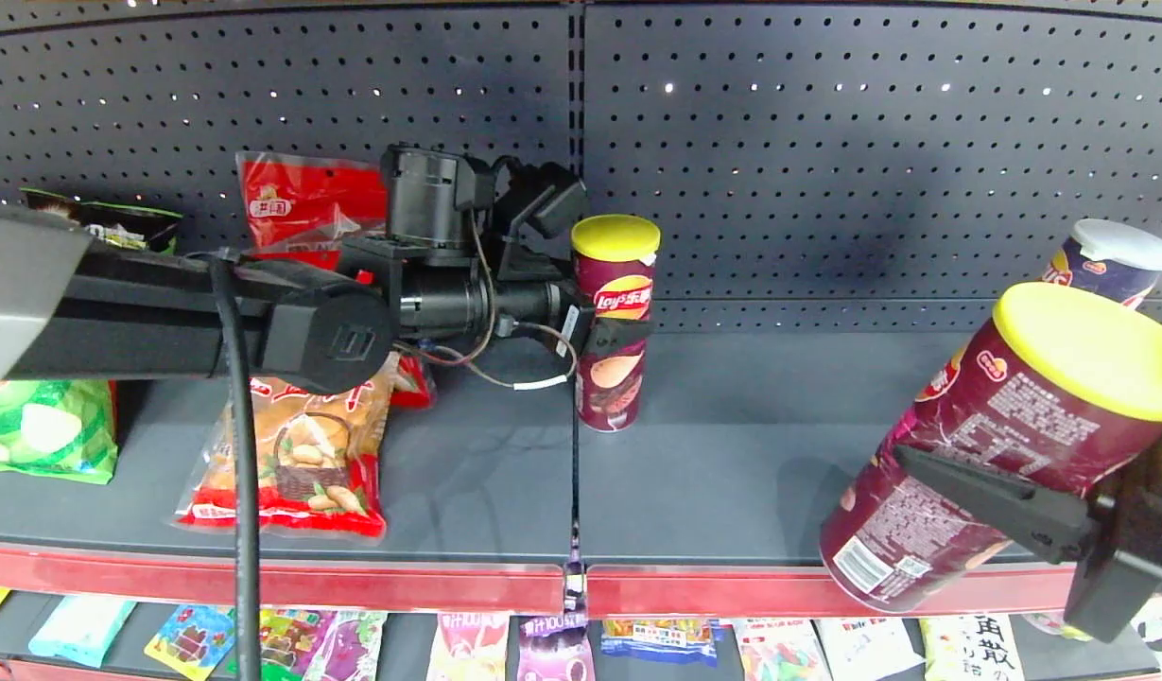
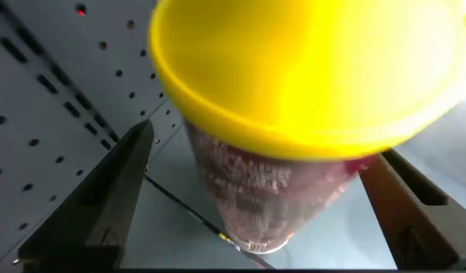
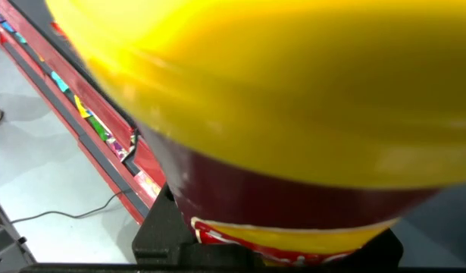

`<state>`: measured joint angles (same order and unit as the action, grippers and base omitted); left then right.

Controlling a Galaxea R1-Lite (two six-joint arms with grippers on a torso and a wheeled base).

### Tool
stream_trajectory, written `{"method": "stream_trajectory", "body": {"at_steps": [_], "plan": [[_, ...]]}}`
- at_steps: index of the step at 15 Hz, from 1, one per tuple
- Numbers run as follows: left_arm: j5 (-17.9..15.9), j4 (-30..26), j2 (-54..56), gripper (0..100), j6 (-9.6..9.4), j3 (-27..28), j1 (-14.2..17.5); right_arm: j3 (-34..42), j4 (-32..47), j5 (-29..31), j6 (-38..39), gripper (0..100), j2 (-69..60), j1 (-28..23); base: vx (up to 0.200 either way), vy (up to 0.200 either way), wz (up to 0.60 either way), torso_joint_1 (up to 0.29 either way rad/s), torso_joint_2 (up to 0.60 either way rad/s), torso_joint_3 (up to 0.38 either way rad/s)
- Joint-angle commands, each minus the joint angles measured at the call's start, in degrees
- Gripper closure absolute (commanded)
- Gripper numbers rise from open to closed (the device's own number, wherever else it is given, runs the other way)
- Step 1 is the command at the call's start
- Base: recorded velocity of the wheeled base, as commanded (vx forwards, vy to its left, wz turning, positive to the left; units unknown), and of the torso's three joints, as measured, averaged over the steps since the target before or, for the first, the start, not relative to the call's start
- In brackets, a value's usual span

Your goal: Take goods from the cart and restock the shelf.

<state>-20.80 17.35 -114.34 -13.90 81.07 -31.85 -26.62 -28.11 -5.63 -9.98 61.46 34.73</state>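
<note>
A maroon chip can [image 1: 615,322] with a yellow lid stands upright on the grey shelf [image 1: 732,473], near its middle. My left gripper [image 1: 616,333] reaches in from the left and straddles this can [image 2: 270,189]. Its fingers [image 2: 119,182] stand open, with a gap showing beside the can's body. At the lower right my right gripper [image 1: 1006,482] is shut on a second maroon can [image 1: 997,426] with a yellow lid. That can is tilted and held off the shelf at its front edge. Its lid [image 3: 278,83] looms over the right gripper [image 3: 274,246].
A white-lidded can [image 1: 1105,260] stands at the far right. Left of centre lie a red bag [image 1: 306,203], an orange bag [image 1: 297,463], a green bag [image 1: 42,426] and a dark bag [image 1: 108,222]. Bare shelf lies between the two maroon cans. Several packets fill the lower shelf [image 1: 562,648].
</note>
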Motion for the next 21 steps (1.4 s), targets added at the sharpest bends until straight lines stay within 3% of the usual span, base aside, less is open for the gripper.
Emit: {"method": "stream_trajectory", "body": {"at_steps": [1, 2, 5, 10, 12, 15, 17, 19, 21], "plan": [[0.14, 0.06, -1.59, 0, -0.08, 1.11, -0.14, -0.01, -0.01, -0.08, -0.04, 100, 0.06, -0.28, 0.0, 0.0, 0.0, 0.0, 0.0, 0.0], [0.14, 0.06, -1.94, 100, -0.08, 1.55, -0.14, -0.01, -0.01, -0.08, -0.04, 100, 0.06, -0.37, 0.0, 0.0, 0.0, 0.0, 0.0, 0.0], [-0.47, -0.03, -2.91, 100, 0.36, 3.22, -1.28, -0.09, -0.01, -0.17, -0.04, 100, 0.15, -0.89, 0.0, 0.0, 0.0, 0.0, 0.0, 0.0], [-4.78, 0.06, -0.36, 100, 0.36, 1.11, -1.54, -0.18, -0.01, -0.43, -0.04, 100, 0.5, -1.51, 0.0, 0.0, 0.0, 0.0, 0.0, 0.0], [-9.53, -0.03, 2.45, 100, 0.27, -1.35, -0.75, -0.53, -0.01, -0.43, -0.04, 100, 0.5, -1.51, 0.0, 0.0, 0.0, 0.0, 0.0, 0.0], [-12.95, 0.06, 5.35, 100, -0.17, -4.51, -0.58, -1.15, 0.07, -0.43, -0.04, 100, 0.94, -1.51, 0.0, 0.0, 0.0, 0.0, 0.0, 0.0], [-14.18, 0.06, 5.97, 100, -2.63, -6.1, -0.58, -2.03, 0.07, -0.43, -0.04, 100, 1.46, -1.51, 0.0, 0.0, 0.0, 0.0, 0.0, 0.0], [-19.19, 0.06, 6.23, 100, -6.23, -8.47, -0.58, -2.47, 0.16, -0.43, -0.04, 100, 1.73, -1.51, 0.0, 0.0, 0.0, 0.0, 0.0, 0.0], [-22.27, -0.03, 7.2, 100, -7.02, -10.93, -1.02, -2.64, 0.16, -0.43, -0.04, 100, 1.73, -1.51, 0.0, 0.0, 0.0, 0.0, 0.0, 0.0]]}}
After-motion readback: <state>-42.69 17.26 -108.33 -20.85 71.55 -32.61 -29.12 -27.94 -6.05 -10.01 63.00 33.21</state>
